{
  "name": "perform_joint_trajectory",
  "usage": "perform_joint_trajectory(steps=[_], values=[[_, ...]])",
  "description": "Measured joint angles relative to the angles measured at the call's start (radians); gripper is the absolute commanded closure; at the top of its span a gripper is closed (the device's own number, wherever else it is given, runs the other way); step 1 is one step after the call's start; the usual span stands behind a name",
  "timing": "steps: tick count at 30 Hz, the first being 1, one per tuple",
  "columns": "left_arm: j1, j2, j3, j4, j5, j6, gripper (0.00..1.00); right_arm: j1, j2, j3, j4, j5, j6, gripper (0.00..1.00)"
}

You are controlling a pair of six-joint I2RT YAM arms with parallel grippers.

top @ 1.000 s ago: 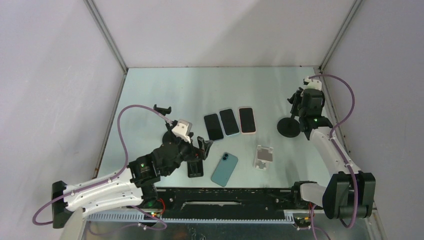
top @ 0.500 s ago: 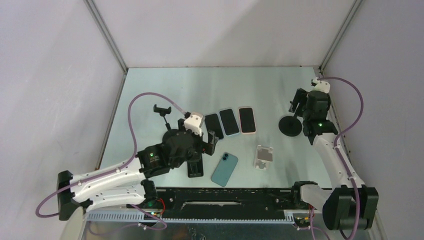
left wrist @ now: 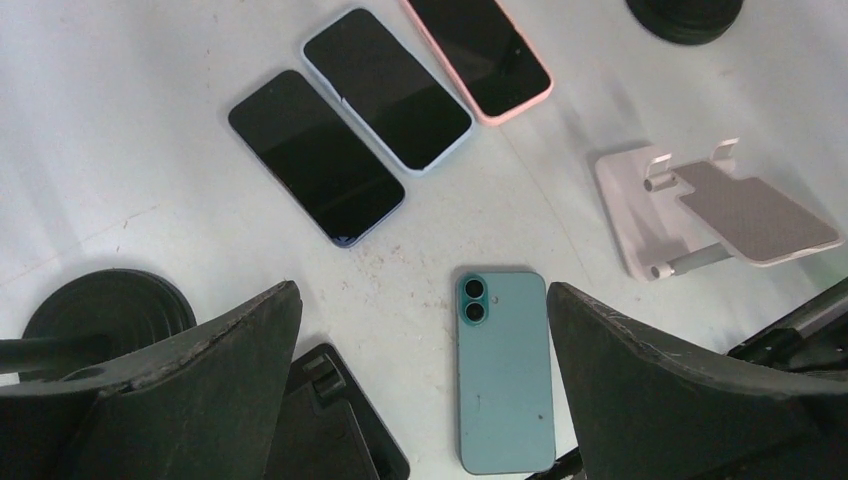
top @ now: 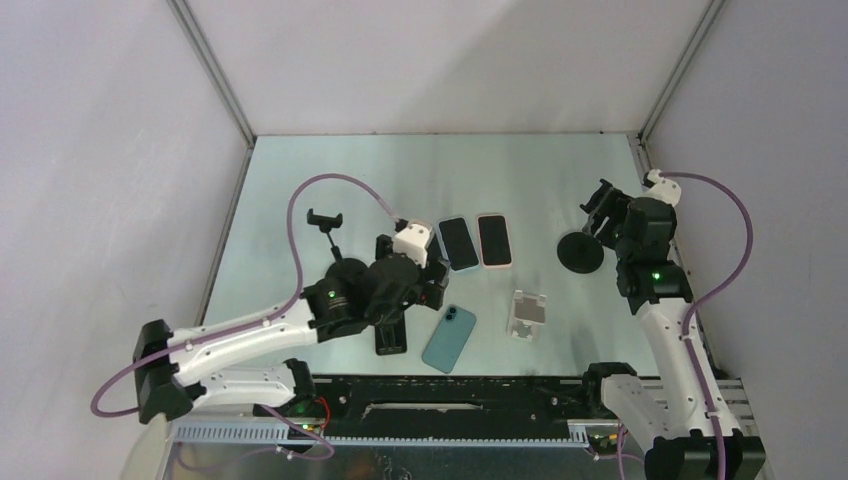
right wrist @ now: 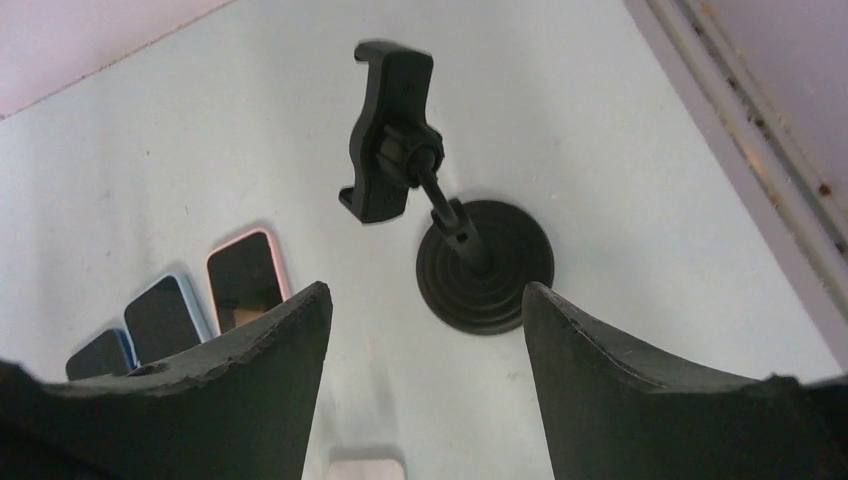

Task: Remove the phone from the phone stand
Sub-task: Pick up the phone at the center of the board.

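A teal phone (top: 449, 338) (left wrist: 505, 370) lies face down on the table, between a flat black stand (top: 390, 335) (left wrist: 330, 420) and a white phone stand (top: 526, 313) (left wrist: 715, 205). No stand in view holds a phone. My left gripper (top: 428, 283) (left wrist: 422, 288) hovers open above the teal phone's upper end, nothing between its fingers. My right gripper (top: 597, 208) (right wrist: 425, 287) is open and empty, just right of a black round-base phone stand (top: 580, 252) (right wrist: 485, 265) whose clamp (right wrist: 388, 135) is empty.
Three phones lie face up in a row: dark (left wrist: 315, 155), blue-edged (top: 459, 243) (left wrist: 387, 88), pink (top: 494, 240) (left wrist: 480, 50). A second black clamp stand (top: 325, 218) rises from a round base (left wrist: 100, 310) at left. The enclosure's right wall rail (right wrist: 740, 130) runs close by.
My left arm has swung forward and right, over the phones. My right gripper has opened and drawn back to the right, away from the round-base stand.
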Motion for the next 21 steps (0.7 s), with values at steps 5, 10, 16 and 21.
perform_joint_trajectory(steps=[5,10,16,21], values=[[0.001,0.113,0.047,-0.048,0.026,-0.028,0.00,0.000,-0.030,0.000,-0.088,-0.025,0.050,0.28],[-0.010,0.204,0.065,-0.063,0.081,-0.061,0.00,0.000,-0.106,0.000,-0.170,-0.047,0.080,0.27],[-0.077,0.364,0.146,-0.097,0.116,-0.088,0.00,0.000,-0.212,0.000,-0.222,-0.077,0.083,0.27],[-0.172,0.528,0.223,-0.147,0.122,-0.111,0.00,0.000,-0.246,0.000,-0.260,-0.093,0.080,0.27]])
